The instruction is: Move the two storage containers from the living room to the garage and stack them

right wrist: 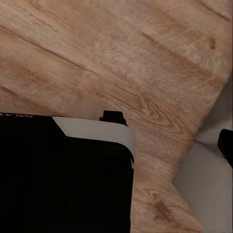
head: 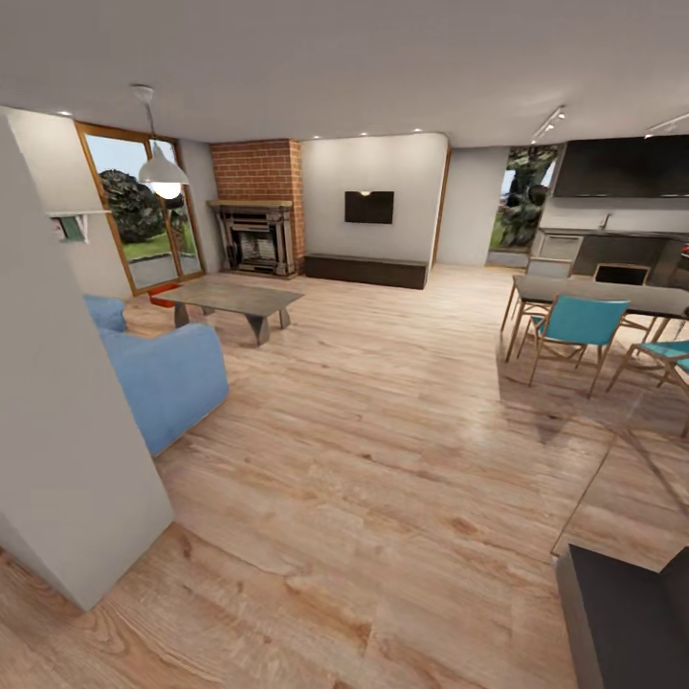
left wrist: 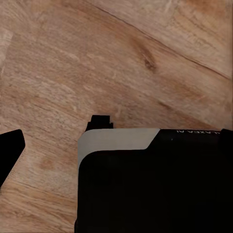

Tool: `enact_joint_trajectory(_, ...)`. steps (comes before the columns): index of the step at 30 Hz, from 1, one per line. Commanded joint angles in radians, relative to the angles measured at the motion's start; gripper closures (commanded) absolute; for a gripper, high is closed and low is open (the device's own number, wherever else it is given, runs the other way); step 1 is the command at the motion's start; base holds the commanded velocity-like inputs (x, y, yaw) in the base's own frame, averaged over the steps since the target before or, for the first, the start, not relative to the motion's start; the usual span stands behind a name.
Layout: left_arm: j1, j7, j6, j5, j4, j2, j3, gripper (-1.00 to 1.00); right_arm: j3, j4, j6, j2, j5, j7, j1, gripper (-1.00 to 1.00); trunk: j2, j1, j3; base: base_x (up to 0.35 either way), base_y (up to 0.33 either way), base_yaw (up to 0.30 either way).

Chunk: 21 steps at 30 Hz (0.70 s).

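light wood-plank floor (head: 383,459) all around: robot in living room, garage not in sight. orange-red patch (head: 165,293) on floor beyond grey coffee table (head: 234,299), near patio door, likely one storage container; too small to confirm, second not made out. judged early: nothing picked up, both carries and stack left. wrist cams look down at planks past dark robot body (left wrist: 155,184); arms seem tucked low. fingers' state: cannot tell, either side.

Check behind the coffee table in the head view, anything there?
Behind the coffee table, an orange-red patch sits on the wood floor by the glass door, possibly a storage container. The table covers most of it, so shape and count can't be told. The brick fireplace stands farther back.
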Motion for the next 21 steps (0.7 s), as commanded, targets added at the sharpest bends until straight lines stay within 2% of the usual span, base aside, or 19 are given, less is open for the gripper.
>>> enact_joint_trajectory(1, 0.0, 0.001, 0.002, 0.005, 0.0, 0.0, 0.0, -1.0, 0.008, 0.003, -0.006, 0.001, -0.009, -0.001, -0.001, -1.0, -0.001, 0.001, -0.001, 0.322, 0.0, 0.0)
enact_joint_trajectory(21, 0.0, 0.001, 0.002, 0.005, 0.0, 0.0, 0.0, -1.0, 0.008, 0.003, -0.006, 0.002, -0.011, -0.001, -0.001, -1.0, -0.001, 0.001, -0.001, 0.322, 0.0, 0.0)
